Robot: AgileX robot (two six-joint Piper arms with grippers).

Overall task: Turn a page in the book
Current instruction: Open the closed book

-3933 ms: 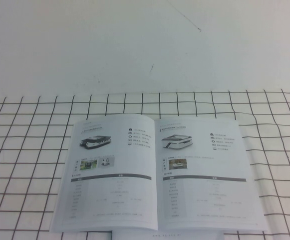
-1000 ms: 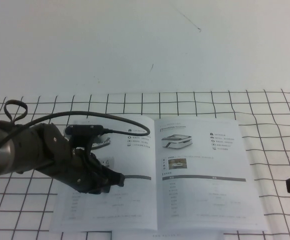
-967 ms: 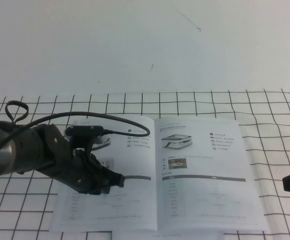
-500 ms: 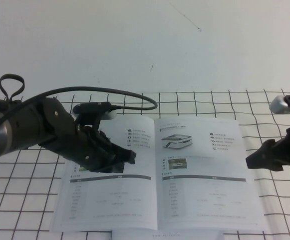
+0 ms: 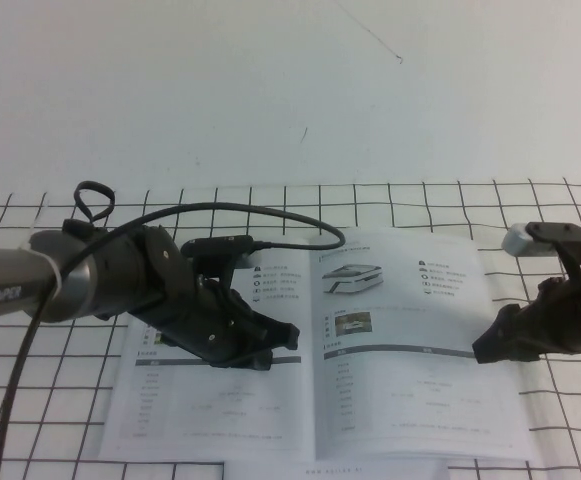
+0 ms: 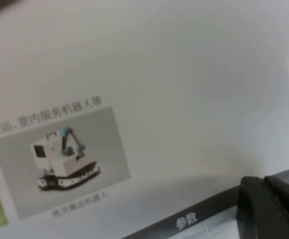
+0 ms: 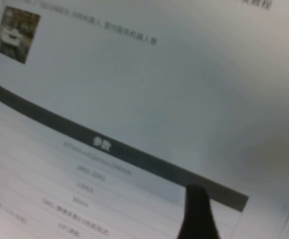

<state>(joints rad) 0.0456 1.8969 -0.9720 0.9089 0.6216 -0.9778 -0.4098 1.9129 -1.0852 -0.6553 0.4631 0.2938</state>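
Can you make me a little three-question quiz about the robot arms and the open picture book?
1. True or false: the thin white glossy booklet lies open on the white cloth with black grid lines.
2. Which gripper is over the right-hand page with the low flat white vehicle photo? A) left gripper B) right gripper
3. Fill in: the left gripper is over the booklet's ____ half.

Key:
1. True.
2. B: the right gripper is at that page's outer edge.
3. Left.
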